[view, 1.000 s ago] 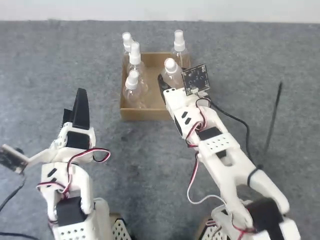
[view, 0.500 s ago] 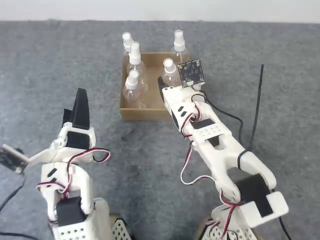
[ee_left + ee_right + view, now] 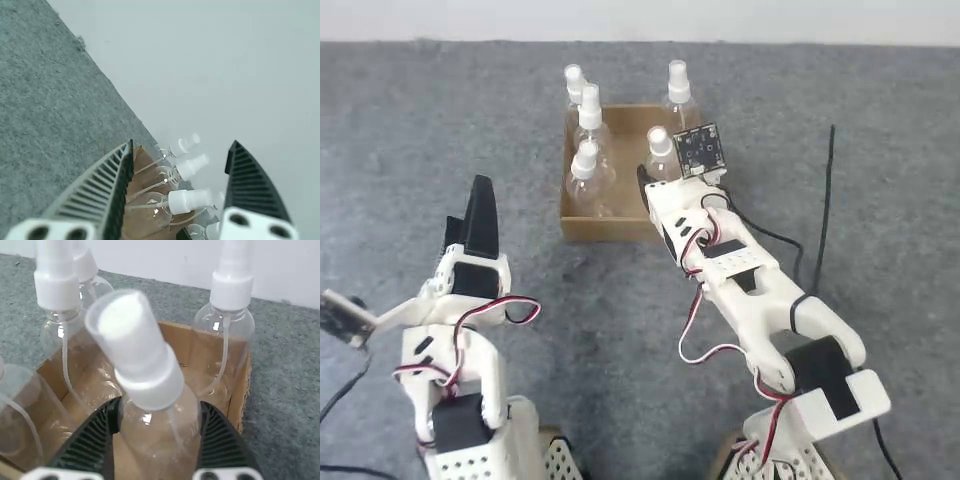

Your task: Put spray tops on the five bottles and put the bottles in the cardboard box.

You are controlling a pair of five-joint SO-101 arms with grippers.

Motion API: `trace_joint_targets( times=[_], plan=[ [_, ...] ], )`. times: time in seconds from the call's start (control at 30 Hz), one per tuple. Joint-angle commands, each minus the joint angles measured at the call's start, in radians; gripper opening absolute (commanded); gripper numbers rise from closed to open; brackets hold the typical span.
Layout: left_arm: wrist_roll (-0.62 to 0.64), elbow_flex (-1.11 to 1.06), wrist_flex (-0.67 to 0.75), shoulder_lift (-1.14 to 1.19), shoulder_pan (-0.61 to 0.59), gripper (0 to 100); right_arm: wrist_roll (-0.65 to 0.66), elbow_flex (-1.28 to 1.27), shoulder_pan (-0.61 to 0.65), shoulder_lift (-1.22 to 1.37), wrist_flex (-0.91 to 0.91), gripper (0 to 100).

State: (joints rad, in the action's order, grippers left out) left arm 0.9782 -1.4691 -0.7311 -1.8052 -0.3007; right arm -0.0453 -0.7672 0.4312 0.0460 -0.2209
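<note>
Five capped bottles [image 3: 584,165], seemingly in cardboard box [image 3: 605,228]; right pincer [image 3: 159,410] tight round one, left pincer [image 3: 182,144] wide, empty.

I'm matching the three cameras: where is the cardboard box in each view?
High view: box, far middle of the table.
Left wrist view: box far off, between the open jaws.
Right wrist view: box behind and beside the gripped bottle.
Shared landmark: the white spray tops standing in it.
</note>
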Motion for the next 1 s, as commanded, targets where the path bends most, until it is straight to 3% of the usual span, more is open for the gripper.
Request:
trace_joint_targets(
  times=[0.0,0.73,0.97],
  plan=[
    [0.002,0.045,0.034,-0.018,0.000,28,-0.005,0.064,-0.004,-0.013,0.008,0.6],
    [0.002,0.045,0.034,-0.018,-0.002,28,0.003,0.064,-0.007,-0.021,0.044,1.2],
    [0.002,0.045,0.034,-0.018,-0.002,28,-0.003,0.063,-0.005,-0.021,0.048,14.9]
  ],
)
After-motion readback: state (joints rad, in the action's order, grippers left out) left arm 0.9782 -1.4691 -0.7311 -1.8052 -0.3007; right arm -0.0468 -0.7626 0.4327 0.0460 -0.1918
